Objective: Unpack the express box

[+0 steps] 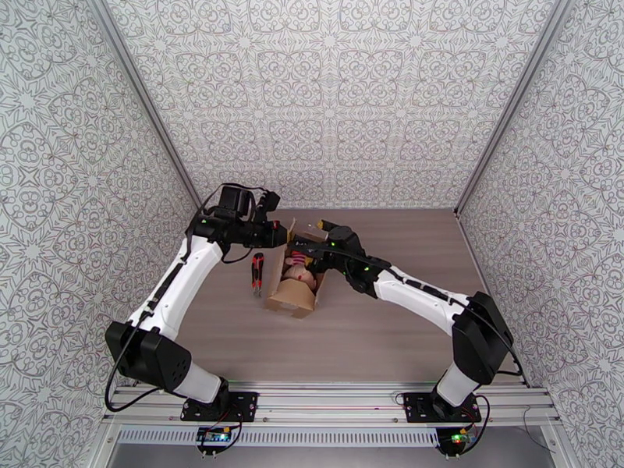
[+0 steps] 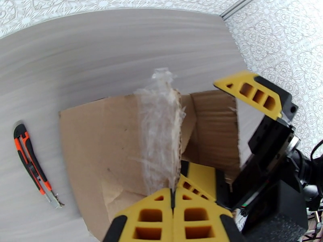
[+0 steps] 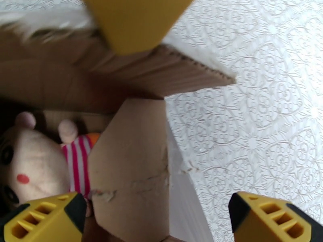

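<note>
The small brown corrugated cardboard express box [image 1: 294, 295] sits near the middle of the grey wood-grain table [image 2: 101, 49], its top flaps spread open. Inside lies a cream plush doll [image 3: 32, 166] with pink cheeks and a pink-and-white striped top. The left claw [image 2: 173, 202] is pinched fully together on the upright flap edge that carries crinkled clear tape [image 2: 159, 130]. The right claw [image 3: 159, 222] is spread wide and grips nothing. It straddles the box's wall, with one yellow finger inside near the doll and the other outside. A red-and-black utility knife [image 2: 34, 164] lies on the table just beside the box, on the left arm's side.
</note>
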